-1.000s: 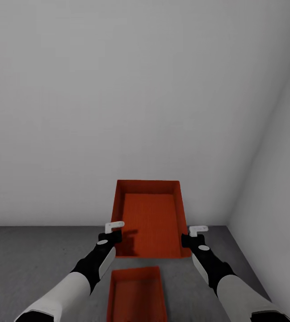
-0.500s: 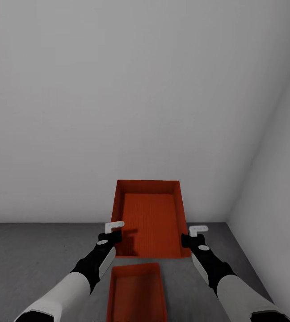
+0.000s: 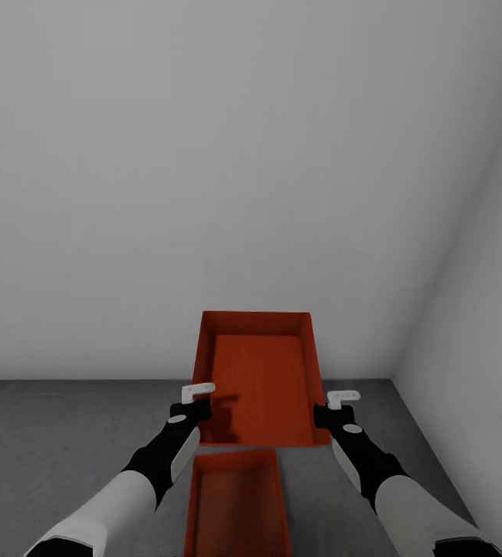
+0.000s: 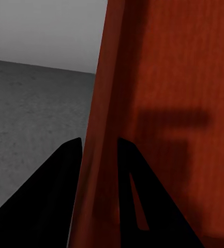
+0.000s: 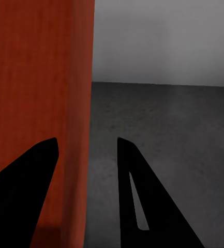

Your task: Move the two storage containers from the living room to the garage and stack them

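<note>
Pale grey garage walls [image 3: 243, 170] meeting in a corner at the head view's right, dark mottled concrete floor [image 3: 42, 441] below: the garage, by the look of it, so the carrying part of the task judged finished.

Held container [image 3: 257, 379] lifted clear of the floor, level, long axis running away from the robot, open side up, gripped by both long side walls. Two-handed hold probably chosen because the bin is wide and lidless, with thin flared walls offering the only purchase.

Second container [image 3: 237, 503] resting on the floor close in front of the base, between the forearms, lower and nearer than the held one, its far edge just meeting the held bin's near edge in the head view. Not yet lined up: held bin sits farther out, so stacking judged to call for drawing it back over the lower bin before lowering.

Left gripper [image 4: 99, 155] straddling the left wall of the held bin, one dark finger outside over the floor, the other inside against the orange face, narrowed onto the wall. Right gripper [image 5: 86, 155] likewise astride the right wall, one finger inside, one outside; a slight gap visible beside the outer finger, so firm contact there hard to confirm, though the raised bin suggests a grip.
</note>
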Robot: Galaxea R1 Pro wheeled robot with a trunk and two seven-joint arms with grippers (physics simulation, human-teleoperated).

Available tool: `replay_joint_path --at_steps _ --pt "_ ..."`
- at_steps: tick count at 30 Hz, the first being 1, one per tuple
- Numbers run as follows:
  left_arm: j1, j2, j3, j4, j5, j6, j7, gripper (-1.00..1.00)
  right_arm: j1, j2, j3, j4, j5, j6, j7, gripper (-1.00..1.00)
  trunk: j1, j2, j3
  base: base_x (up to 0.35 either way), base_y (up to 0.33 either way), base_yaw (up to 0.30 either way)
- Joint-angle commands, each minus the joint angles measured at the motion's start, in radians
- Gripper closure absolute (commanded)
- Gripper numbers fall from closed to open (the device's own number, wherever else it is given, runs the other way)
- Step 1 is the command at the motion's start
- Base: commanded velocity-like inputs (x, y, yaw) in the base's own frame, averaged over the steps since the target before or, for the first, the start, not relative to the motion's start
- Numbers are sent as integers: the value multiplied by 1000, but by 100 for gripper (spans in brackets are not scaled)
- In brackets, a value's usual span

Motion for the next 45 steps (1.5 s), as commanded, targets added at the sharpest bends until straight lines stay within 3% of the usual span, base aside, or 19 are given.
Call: replay_joint_path --at_steps 1,34,45 --pt "-1 31 46 -5 -16 -10 37 100 -1 -7 -67 1 3 3 -39 100 0 -2 -3 0 0 0" --pt "-1 31 47 -4 -16 -7 37 100 -1 -7 -67 1 3 3 -39 100 0 -2 -56 -1 0 0" --pt "-1 31 48 -4 -16 -7 37 100 -1 -7 -67 1 3 3 -39 100 0 -2 -74 -154 0 0"
